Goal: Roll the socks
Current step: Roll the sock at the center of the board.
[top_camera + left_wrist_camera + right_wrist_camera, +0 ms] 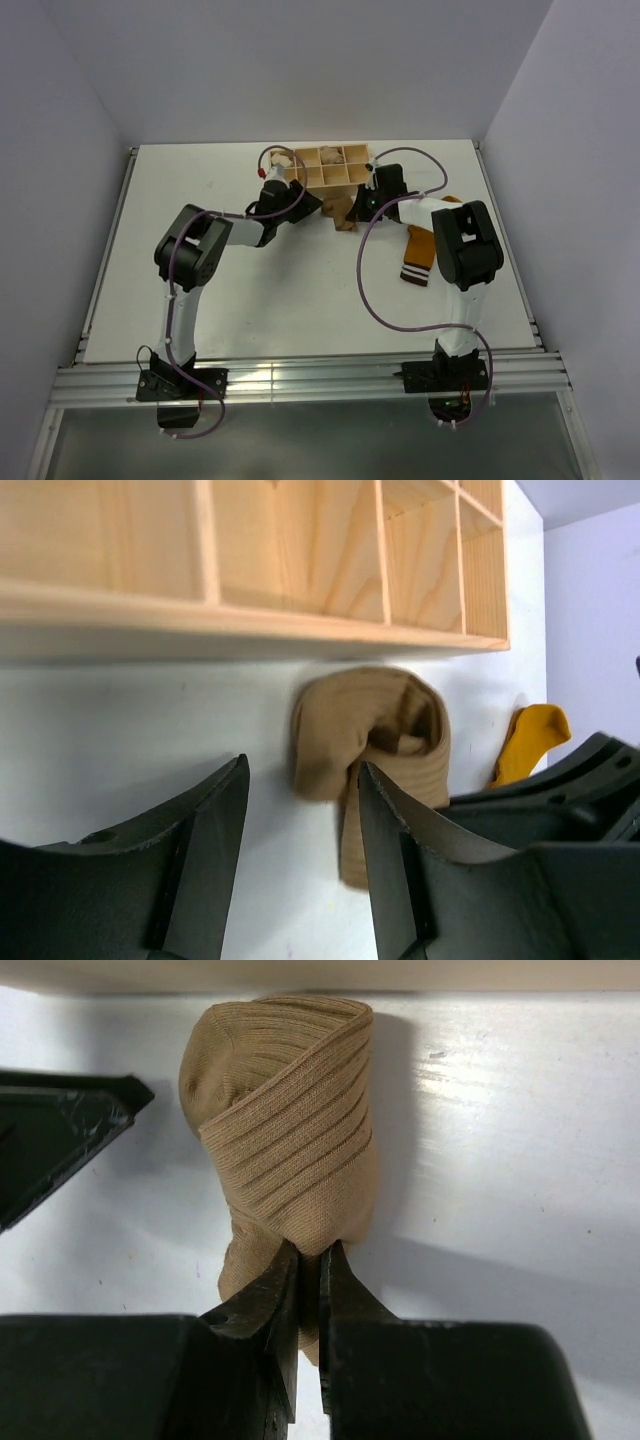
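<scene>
Tan sock, loosely rolled and pinched at its near end in the right claw, points toward the box; left claw gapes beside it.

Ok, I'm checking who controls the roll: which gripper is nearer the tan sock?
Right. The right gripper is shut on the lower end of the tan sock; the left gripper stands open beside it, a little apart.
</scene>
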Available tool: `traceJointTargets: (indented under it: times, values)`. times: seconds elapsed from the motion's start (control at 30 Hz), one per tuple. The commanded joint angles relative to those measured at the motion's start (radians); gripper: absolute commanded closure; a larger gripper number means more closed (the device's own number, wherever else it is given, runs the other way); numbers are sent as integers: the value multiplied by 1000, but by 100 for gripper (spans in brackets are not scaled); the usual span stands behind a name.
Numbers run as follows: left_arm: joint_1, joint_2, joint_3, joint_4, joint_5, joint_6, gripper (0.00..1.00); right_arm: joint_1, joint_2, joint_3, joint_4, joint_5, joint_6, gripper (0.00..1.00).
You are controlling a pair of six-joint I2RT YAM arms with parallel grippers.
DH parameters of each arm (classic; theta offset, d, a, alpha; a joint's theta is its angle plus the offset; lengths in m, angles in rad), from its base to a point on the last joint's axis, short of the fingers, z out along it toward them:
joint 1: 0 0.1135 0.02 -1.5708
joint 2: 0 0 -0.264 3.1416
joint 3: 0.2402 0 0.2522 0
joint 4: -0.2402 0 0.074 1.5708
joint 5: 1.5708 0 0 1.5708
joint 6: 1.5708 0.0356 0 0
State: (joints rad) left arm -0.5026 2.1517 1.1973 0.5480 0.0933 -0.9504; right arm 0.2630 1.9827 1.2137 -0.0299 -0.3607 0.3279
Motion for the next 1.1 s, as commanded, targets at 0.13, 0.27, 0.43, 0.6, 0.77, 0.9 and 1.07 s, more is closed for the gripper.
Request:
traceJointTargets:
  times: [0.13, 0.27, 0.43, 0.6, 0.77, 0.9, 1.07]
  values:
    - [-14, 76, 111, -34, 17, 35, 47, 12, -10, 1, -146, -6, -53, 100]
    - [-22, 95, 117, -45, 10, 35, 48, 13, -13, -3, -146, -12, -52, 100]
    - [-43, 126, 139, -66, 13, 36, 59, 16, -10, 9, -154, -17, -47, 100]
    - [-74, 123, 121, -66, -7, 35, 87, 19, -18, 27, -189, 20, -12, 100]
    - [-94, 70, 41, -48, -41, 18, 100, 22, -33, 47, -234, 89, 55, 100]
    - [-103, 40, -5, -36, -47, 4, 100, 28, -35, 70, -281, 172, 83, 100]
    - [-123, 10, -68, 9, -49, -28, 100, 76, -16, 164, -424, 347, 89, 100]
